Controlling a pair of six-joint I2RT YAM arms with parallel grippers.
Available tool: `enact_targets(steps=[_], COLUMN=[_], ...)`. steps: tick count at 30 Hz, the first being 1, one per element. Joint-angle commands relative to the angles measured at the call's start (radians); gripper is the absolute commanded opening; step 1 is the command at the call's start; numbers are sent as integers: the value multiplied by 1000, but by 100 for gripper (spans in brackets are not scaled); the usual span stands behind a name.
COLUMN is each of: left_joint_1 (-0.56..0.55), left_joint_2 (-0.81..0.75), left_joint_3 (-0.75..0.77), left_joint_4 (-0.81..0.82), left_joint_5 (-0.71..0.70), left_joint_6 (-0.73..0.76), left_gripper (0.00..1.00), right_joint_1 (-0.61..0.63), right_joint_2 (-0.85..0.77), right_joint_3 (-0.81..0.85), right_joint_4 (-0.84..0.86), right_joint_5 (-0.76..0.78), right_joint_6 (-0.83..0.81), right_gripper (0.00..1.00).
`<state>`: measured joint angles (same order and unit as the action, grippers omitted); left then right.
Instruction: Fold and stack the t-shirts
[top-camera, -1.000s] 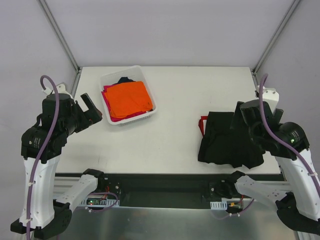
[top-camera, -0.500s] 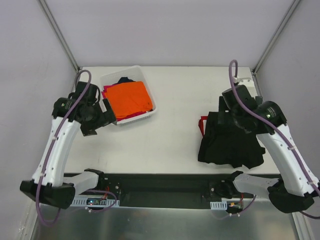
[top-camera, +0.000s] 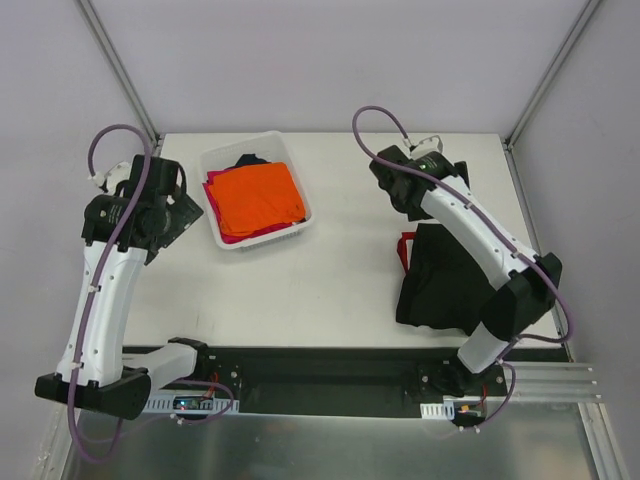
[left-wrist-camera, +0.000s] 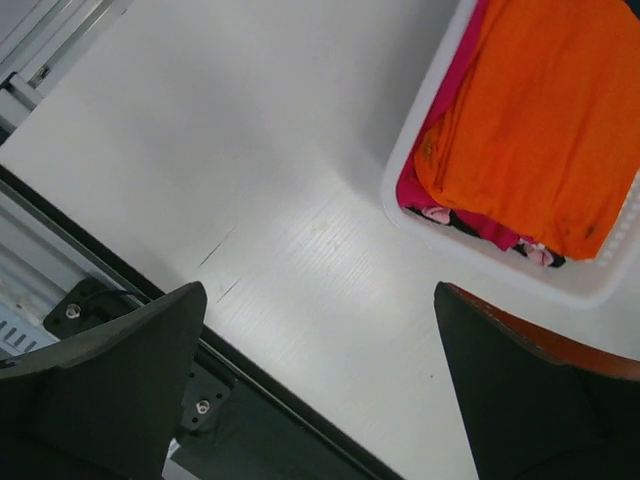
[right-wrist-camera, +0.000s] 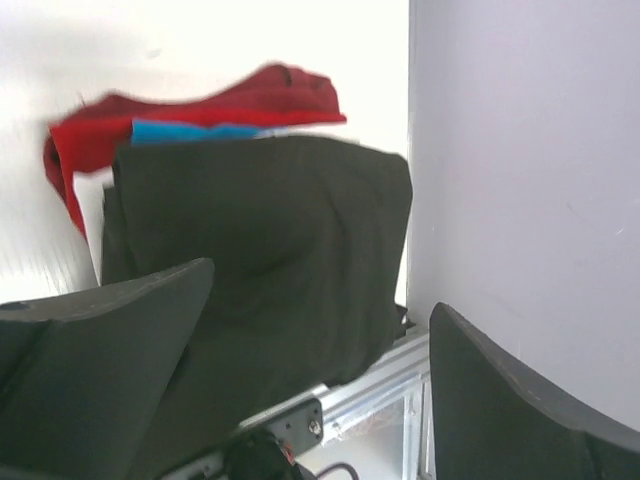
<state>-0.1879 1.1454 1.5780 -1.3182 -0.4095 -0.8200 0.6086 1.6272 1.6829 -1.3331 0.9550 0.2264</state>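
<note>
A bright orange t-shirt (top-camera: 258, 196) (left-wrist-camera: 545, 120) lies on top in the white basket (top-camera: 296, 226) (left-wrist-camera: 480, 265), over a magenta-pink one (left-wrist-camera: 440, 150) and a dark one at the far end. A black t-shirt pile (top-camera: 455, 285) (right-wrist-camera: 260, 240) with red trim (top-camera: 405, 250) (right-wrist-camera: 200, 115) lies at the table's right front. My left gripper (top-camera: 178, 205) (left-wrist-camera: 320, 370) hangs open over bare table, left of the basket. My right gripper (top-camera: 388, 178) (right-wrist-camera: 320, 340) is open and empty, raised beyond the black pile.
The white table (top-camera: 340, 280) ends in a dark front rail (left-wrist-camera: 250, 400) with aluminium framing (right-wrist-camera: 370, 395). A grey side wall (right-wrist-camera: 520, 150) stands close to the right of the black pile. Slanted frame posts (top-camera: 118, 70) rise at the back corners.
The right arm has stretched from above the black pile toward the far middle of the table. The left arm has drawn back a little from the basket's side. Both grippers stayed open.
</note>
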Motion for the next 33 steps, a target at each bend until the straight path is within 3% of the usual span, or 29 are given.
enact_targets(steps=[1, 3, 5, 8, 10, 14, 21, 25, 29, 33], left_joint_1=[47, 80, 93, 96, 96, 96, 96, 97, 96, 91], left_joint_2=[-87, -139, -151, -87, 35, 319, 612, 812, 835, 795], left_joint_3=[-97, -147, -219, -230, -173, -41, 259, 514, 496, 412], left_joint_4=[-177, -54, 73, 195, 223, 195, -25, -202, -161, 39], left_joint_5=[-186, -163, -76, 54, 131, 311, 252, 250, 313, 382], left_joint_6=[-299, -295, -173, -61, 7, 67, 76, 181, 163, 153], left_gripper=[99, 99, 99, 99, 99, 99, 99, 99, 99, 99], right_joint_1=[8, 6, 6, 8, 10, 8, -4, -65, -95, -92], right_joint_2=[39, 75, 100, 155, 174, 140, 91, 144, 184, 180], right_joint_3=[125, 149, 178, 214, 227, 238, 187, 221, 221, 212], right_joint_4=[-324, -322, -304, -296, -267, -198, -84, -94, -104, -103], right_joint_5=[146, 148, 114, 25, -19, -117, -217, -278, -292, -265], right_joint_6=[88, 85, 56, 54, 33, -44, -108, -104, -90, -90], right_gripper=[96, 96, 96, 96, 96, 96, 96, 96, 96, 96])
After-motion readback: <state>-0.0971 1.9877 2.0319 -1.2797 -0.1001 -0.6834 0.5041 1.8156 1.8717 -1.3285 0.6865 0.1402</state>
